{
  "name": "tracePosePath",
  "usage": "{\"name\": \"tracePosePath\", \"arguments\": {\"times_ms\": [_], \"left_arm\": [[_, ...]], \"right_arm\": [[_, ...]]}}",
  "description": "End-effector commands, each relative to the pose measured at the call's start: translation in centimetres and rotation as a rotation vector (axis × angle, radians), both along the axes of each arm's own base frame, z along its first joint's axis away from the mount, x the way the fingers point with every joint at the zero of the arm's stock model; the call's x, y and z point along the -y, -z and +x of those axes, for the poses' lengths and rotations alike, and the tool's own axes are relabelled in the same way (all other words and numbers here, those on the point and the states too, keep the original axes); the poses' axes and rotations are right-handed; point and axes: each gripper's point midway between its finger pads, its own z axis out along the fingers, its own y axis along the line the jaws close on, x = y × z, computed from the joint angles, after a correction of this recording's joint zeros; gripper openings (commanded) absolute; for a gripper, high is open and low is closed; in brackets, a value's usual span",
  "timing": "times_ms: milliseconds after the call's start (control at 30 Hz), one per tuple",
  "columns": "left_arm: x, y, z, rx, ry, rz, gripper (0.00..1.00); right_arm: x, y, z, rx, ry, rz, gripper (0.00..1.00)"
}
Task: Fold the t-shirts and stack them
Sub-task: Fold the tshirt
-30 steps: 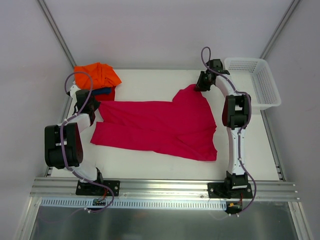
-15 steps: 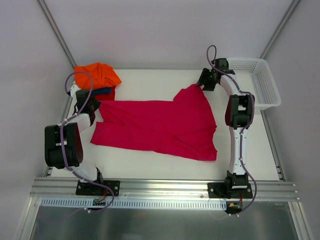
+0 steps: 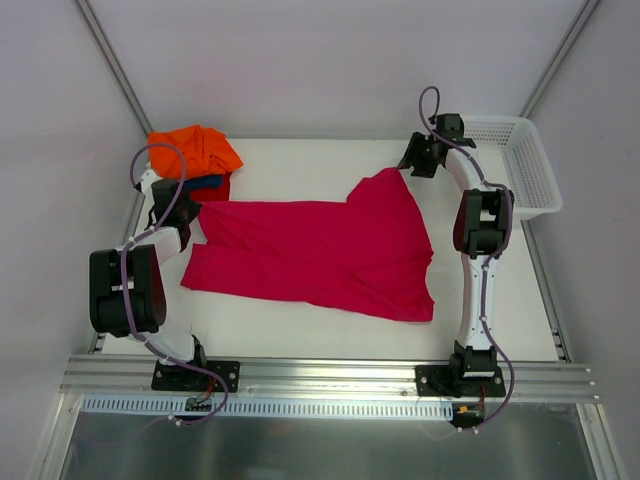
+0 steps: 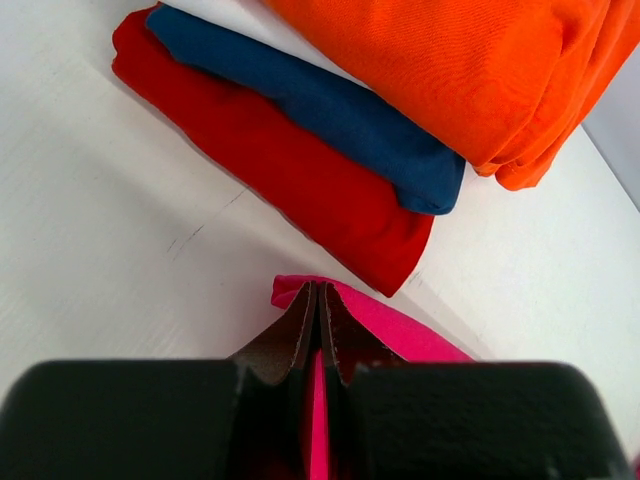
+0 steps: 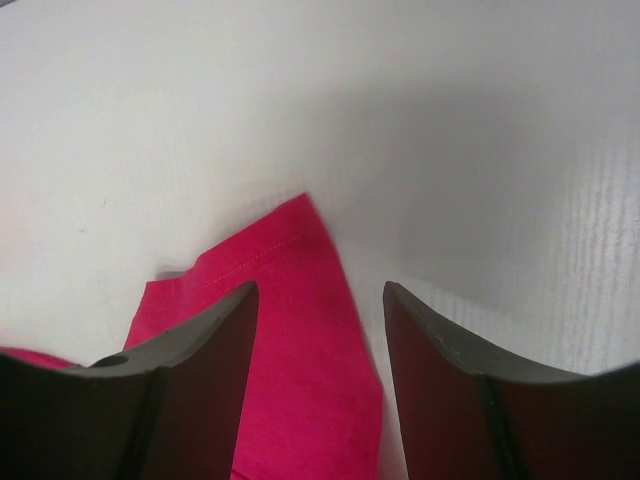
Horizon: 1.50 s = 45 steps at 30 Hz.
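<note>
We found the spread t-shirt (image 3: pixel 320 255) lying across the middle of the table (image 3: pixel 290 160). At ten o'clock sat the folded t-shirts (image 3: pixel 195 155), four stacked one on another, just beyond the spread one's corner. The basket (image 3: pixel 540 205) stood at two o'clock. The left gripper (image 4: pixel 318 300) pinched that nine o'clock corner. The right gripper (image 5: pixel 320 292) hung at one o'clock, jaws apart over the far tip.

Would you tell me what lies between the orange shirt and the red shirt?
The white and blue shirts, sandwiched between the orange shirt above and the red shirt below, clearest in the left wrist view.
</note>
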Motion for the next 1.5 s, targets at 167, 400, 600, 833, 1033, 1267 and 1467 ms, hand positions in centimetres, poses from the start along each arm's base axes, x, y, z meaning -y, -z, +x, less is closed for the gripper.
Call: {"name": "tracePosePath", "arguments": {"times_ms": [167, 400, 600, 833, 1033, 1267, 1467], "left_arm": [[-0.5, -1.5, 1.3, 0.048, 0.008, 0.034, 0.00], [-0.6, -1.7, 1.3, 0.052, 0.007, 0.035, 0.00], [-0.6, -1.7, 1.3, 0.055, 0.008, 0.033, 0.00], [-0.5, -1.7, 1.3, 0.055, 0.008, 0.031, 0.00], [-0.5, -1.9, 1.3, 0.060, 0.009, 0.031, 0.00], [-0.4, -1.9, 1.3, 0.060, 0.012, 0.029, 0.00], [-0.4, -1.9, 1.2, 0.060, 0.012, 0.029, 0.00]], "right_arm": [[-0.6, -0.4, 0.3, -0.011, 0.008, 0.063, 0.56], [-2.0, 0.6, -0.4, -0.041, -0.003, 0.089, 0.56], [-2.9, 0.7, -0.6, -0.050, -0.013, 0.112, 0.56], [-4.1, 0.8, -0.8, -0.060, -0.031, 0.131, 0.56], [-4.8, 1.2, -1.1, -0.070, -0.041, 0.128, 0.55], [-4.9, 1.1, -1.3, -0.075, -0.040, 0.131, 0.25], [-4.8, 1.3, -1.4, -0.076, -0.035, 0.128, 0.00]]}}
